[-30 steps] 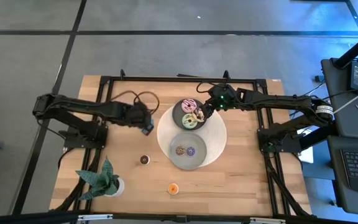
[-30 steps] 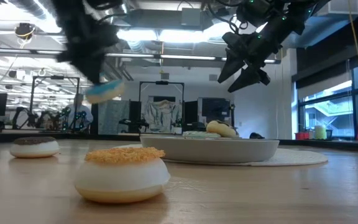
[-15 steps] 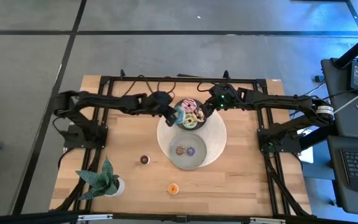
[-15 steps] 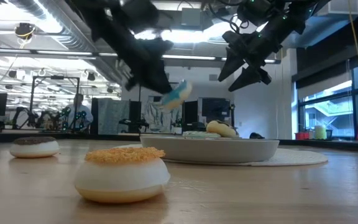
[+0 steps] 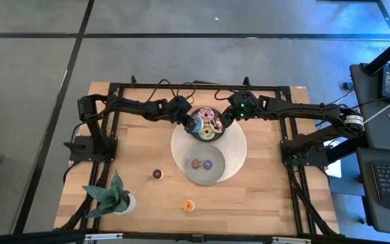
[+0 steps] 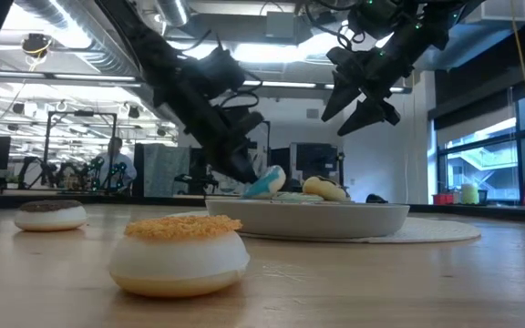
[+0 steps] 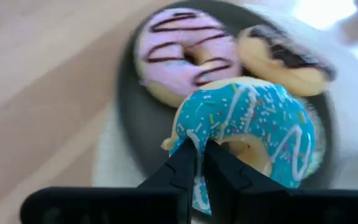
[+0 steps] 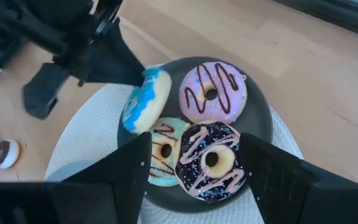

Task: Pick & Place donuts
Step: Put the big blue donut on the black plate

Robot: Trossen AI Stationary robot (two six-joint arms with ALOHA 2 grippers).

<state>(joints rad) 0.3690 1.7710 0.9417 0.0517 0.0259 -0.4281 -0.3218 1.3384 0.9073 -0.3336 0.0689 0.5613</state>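
The left gripper (image 7: 201, 163), stretched over the dark dish (image 8: 261, 124), clamps the blue donut (image 7: 253, 134) edgewise, while the right gripper (image 6: 361, 102) hovers above, fingers spread.

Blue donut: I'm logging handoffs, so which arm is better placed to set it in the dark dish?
Left. The left gripper is shut on the blue donut, holding it on edge over the dark dish. The right gripper hangs open above the dish, holding nothing.
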